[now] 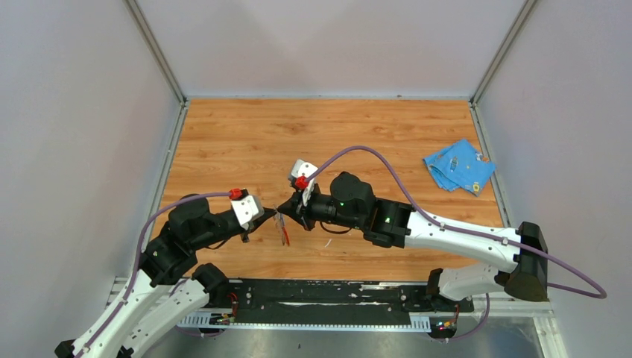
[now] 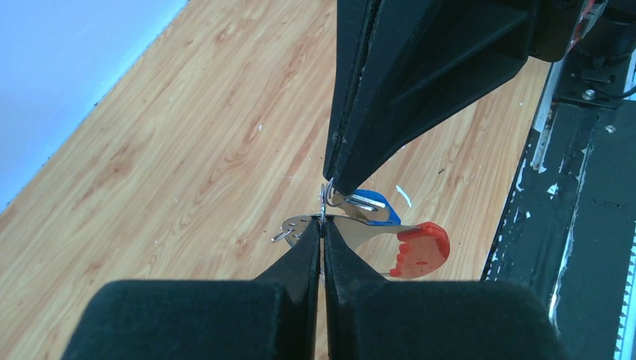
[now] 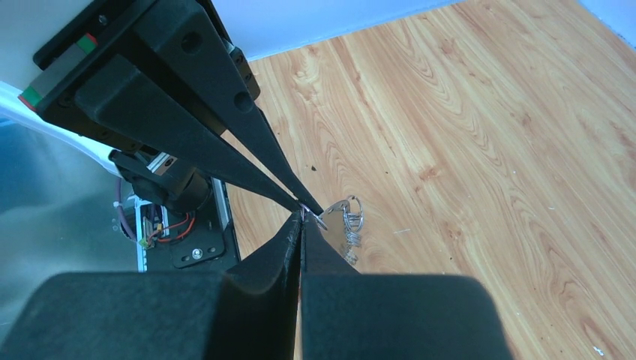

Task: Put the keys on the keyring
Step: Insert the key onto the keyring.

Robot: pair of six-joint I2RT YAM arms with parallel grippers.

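Bench [image 1: 298, 134] is bare wood apart from a crumpled blue cloth [image 1: 456, 165] at the far right, well away from the work. Grey walls on three sides, black mounting rail [image 1: 320, 294] along the near edge. Only the keyring between the two arms.

Both arms are stretched inward, tips meeting nose to nose near the front centre of the bench. Left gripper [image 1: 267, 216] comes in from the left, right gripper [image 1: 287, 207] from the right, purple cable looped over it.

Left jaws are fully closed, pinching the keyring [image 2: 420, 251] at its silvery strap. The red end sticks out to one side, held off the bench. Right jaws are also closed, tip right against the left tip. Can't tell if it's nipping the metal rings [image 3: 349, 225] or the blue key [image 2: 373, 202].

Blue key sits just under the right tip, touching the strap. Black key not made out.
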